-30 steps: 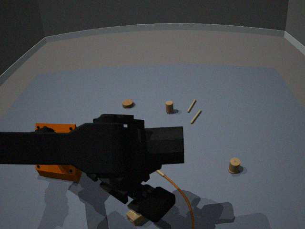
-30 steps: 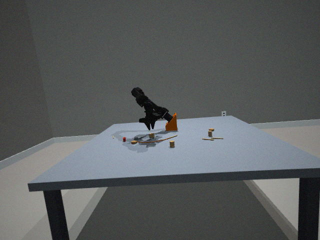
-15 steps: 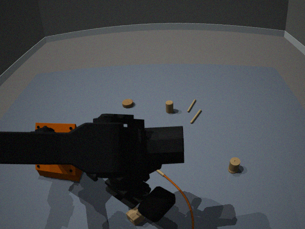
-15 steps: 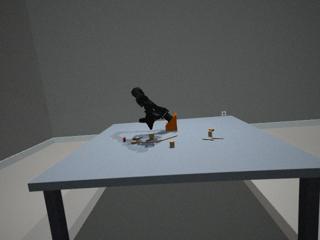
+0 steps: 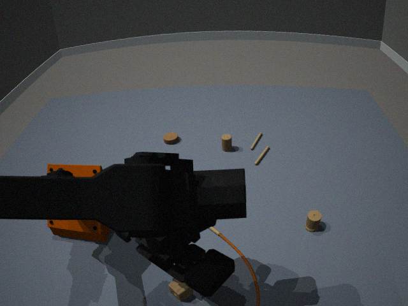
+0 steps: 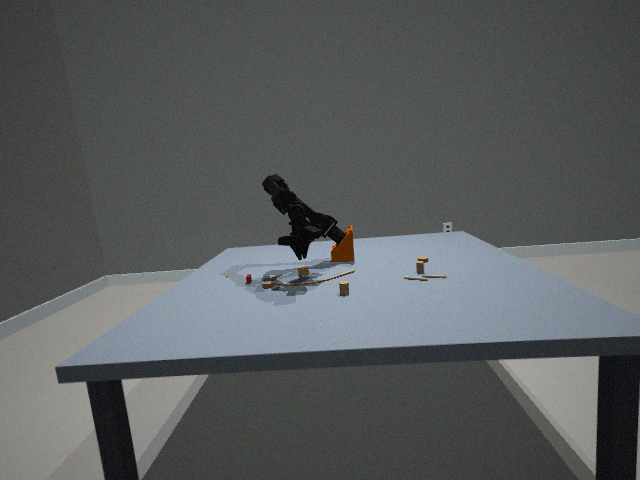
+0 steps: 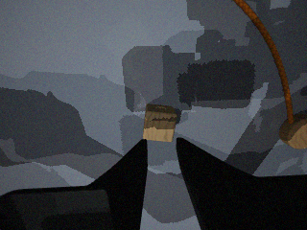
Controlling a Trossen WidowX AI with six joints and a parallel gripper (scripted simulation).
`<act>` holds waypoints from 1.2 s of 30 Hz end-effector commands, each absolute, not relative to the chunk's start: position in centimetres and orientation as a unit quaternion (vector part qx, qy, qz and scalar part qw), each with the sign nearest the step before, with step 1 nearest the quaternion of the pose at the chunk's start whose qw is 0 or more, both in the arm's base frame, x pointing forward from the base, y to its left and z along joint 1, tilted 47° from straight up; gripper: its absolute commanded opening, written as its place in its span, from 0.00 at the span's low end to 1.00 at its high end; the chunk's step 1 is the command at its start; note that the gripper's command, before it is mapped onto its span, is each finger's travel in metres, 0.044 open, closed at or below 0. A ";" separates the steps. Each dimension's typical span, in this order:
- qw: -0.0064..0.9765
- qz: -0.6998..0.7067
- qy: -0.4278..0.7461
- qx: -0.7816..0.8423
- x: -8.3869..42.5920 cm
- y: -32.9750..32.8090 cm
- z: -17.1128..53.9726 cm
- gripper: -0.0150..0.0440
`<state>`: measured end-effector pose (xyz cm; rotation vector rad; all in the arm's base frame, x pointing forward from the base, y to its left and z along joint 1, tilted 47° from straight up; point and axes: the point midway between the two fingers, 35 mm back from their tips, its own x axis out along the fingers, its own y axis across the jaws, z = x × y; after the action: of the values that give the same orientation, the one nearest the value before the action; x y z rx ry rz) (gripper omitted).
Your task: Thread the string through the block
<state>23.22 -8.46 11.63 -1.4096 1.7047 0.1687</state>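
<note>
The wooden block (image 5: pixel 183 290) (image 6: pixel 303 270) (image 7: pixel 159 133) sits on the table. My gripper (image 6: pixel 301 257) (image 7: pixel 161 144) points down above the block, with its fingers partly open and nothing between them; in the top view the arm hides the fingertips. The orange string (image 5: pixel 245 258) (image 6: pixel 316 282) (image 7: pixel 273 49) curves over the table from the round wooden button (image 6: pixel 267 284) (image 7: pixel 295 132) to the thin pale stick (image 5: pixel 215 230) (image 6: pixel 348 273). The string runs beside the block. The arm hides part of the stick in the top view.
Two loose sticks (image 5: pixel 256 141) (image 5: pixel 262 155), a wooden cylinder (image 5: pixel 226 143) (image 6: pixel 419 267) and a flat disc (image 5: pixel 171 138) lie together, away from the block. Another cylinder (image 5: pixel 313 220) (image 6: pixel 343 288) stands apart. A small red object (image 6: pixel 248 279) is left of the block in the exterior view.
</note>
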 end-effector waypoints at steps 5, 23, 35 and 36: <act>0.445 0.068 0.688 -0.569 23.2 -8.5 11.6 0.61; 0.445 0.068 0.688 -0.569 23.2 -8.5 11.6 0.25; 0.250 0.288 0.627 -0.679 26.5 -3.4 6.9 0.57; 0.211 0.324 0.609 -0.693 26.9 -2.4 6.0 0.61</act>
<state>25.48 -5.59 8.91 -1.6891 1.7247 0.5428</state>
